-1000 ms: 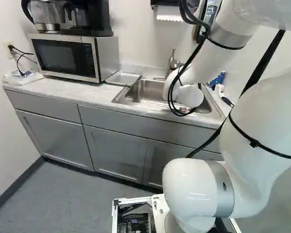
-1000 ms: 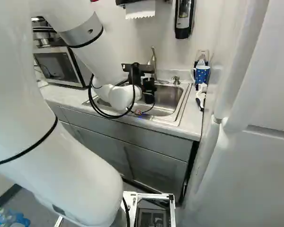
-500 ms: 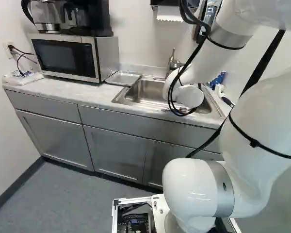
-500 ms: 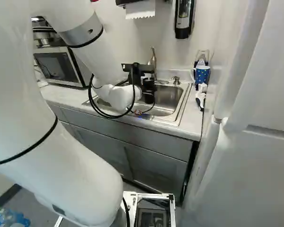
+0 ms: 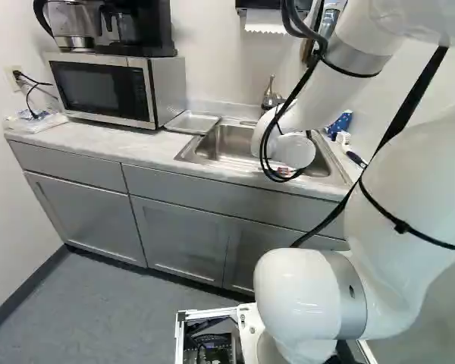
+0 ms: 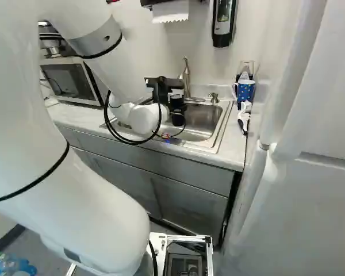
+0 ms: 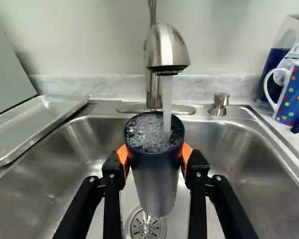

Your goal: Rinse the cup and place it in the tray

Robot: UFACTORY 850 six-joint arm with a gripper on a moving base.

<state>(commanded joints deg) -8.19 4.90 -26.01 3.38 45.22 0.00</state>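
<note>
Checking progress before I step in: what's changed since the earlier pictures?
The arm's wrist has shifted slightly toward the tray, bringing along the gripper, now shut on the cup. With no earlier wrist view, I can't tell whether the grip changed. Base, tray and polka-dot mug stayed put.
</note>
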